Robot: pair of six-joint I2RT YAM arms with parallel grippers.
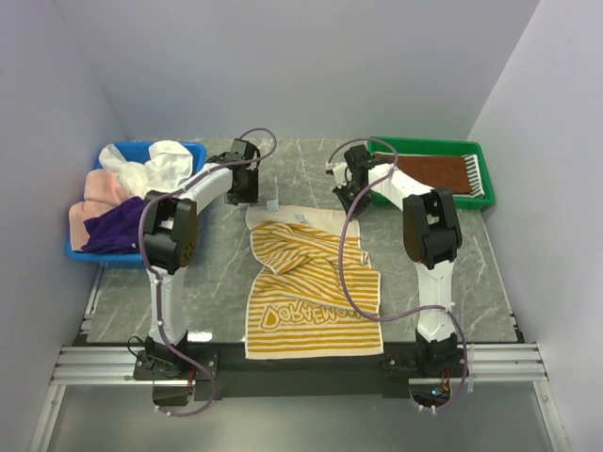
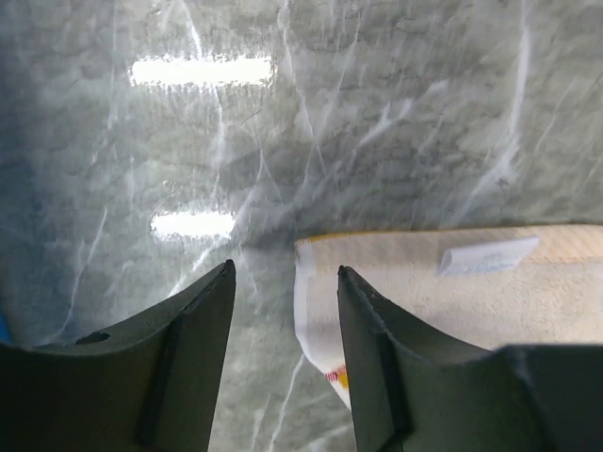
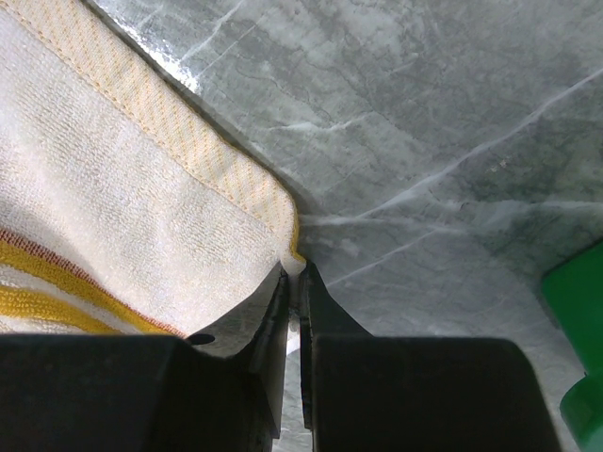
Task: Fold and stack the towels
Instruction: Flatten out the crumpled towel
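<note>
At the far left a blue bin (image 1: 85, 254) holds a loose heap: a white towel (image 1: 155, 165) at the far side, a pink towel (image 1: 99, 188) on the left and a purple towel (image 1: 118, 231) at the near side. Just right of the bin, the left gripper (image 1: 242, 198) (image 2: 285, 273) points down at the far left corner of the yellow towel (image 1: 306, 292) (image 2: 452, 301) (image 3: 113, 217). Its jaws are spread, one finger over the bare table (image 1: 188, 282) and the other over the cloth, with the towel's left edge in the gap between them and nothing clamped. A small white label (image 2: 488, 254) lies on the towel beside that corner. The yellow towel lies in the middle of the grey marble table, its far part rumpled and partly doubled over, its near part flat with the lettering showing. At the far right corner the right gripper (image 1: 344, 202) (image 3: 293, 273) has its jaws pressed together on the tip of the hem. Far right, a green tray (image 1: 429, 144) holds a flat brown towel (image 1: 429, 171), with grey-white stripes showing at its right end.
</note>
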